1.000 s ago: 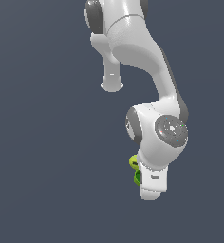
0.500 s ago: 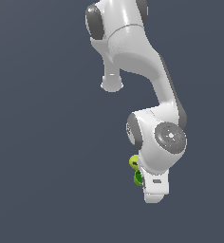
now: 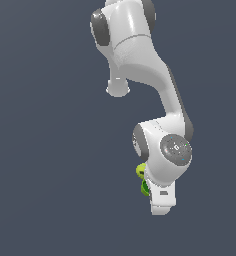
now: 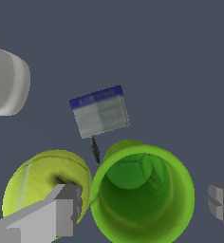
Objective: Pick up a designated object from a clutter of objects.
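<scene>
In the wrist view I look straight down into the lime-green cup (image 4: 142,194), upright and hollow. My gripper (image 4: 142,211) is open, with one finger (image 4: 54,216) on one side of the cup and the other finger (image 4: 221,201) on the opposite side. The first finger lies over the yellow-green ball (image 4: 40,187), which sits right beside the cup. In the exterior view the arm's white hand (image 3: 163,199) covers most of the clutter; only slivers of the cup (image 3: 145,188) and the ball (image 3: 140,171) show, and the fingertips are hidden.
A small grey item with a blue edge (image 4: 99,112) lies just beyond the cup. The rounded end of the long grey-white bottle (image 4: 7,80) sits farther off to the side. The floor is plain dark grey.
The wrist and hand have sunk slightly toward the green objects over the last second. The objects themselves have not moved.
</scene>
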You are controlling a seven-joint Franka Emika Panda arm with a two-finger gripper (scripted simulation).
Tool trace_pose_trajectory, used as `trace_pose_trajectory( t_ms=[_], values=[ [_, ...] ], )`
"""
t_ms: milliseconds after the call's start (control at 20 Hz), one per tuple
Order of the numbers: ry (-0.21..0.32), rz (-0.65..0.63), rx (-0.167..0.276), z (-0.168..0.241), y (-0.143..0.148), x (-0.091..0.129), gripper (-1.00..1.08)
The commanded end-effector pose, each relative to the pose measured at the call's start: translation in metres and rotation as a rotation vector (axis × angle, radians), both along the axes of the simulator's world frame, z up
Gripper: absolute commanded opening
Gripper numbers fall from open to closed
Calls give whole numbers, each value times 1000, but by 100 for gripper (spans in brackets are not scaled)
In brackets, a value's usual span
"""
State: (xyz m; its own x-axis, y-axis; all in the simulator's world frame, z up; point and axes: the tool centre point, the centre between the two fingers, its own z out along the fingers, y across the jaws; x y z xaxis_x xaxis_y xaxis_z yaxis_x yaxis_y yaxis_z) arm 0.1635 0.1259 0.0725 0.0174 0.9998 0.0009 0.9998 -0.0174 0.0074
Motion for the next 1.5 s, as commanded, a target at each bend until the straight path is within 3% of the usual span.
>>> trace_pose_trajectory(
  t_ms=[0, 400, 450, 900, 950, 1450],
  values=[
    [8, 2, -1, -19, 0, -3, 100],
    [7, 2, -1, -30, 0, -2, 100],
    [7, 2, -1, -30, 0, -2, -100],
    [7, 2, -1, -30, 0, -2, -100],
    [-34, 5, 6, -3, 5, 11, -100],
    [-32, 5, 6, 14, 7, 1, -100]
  ],
)
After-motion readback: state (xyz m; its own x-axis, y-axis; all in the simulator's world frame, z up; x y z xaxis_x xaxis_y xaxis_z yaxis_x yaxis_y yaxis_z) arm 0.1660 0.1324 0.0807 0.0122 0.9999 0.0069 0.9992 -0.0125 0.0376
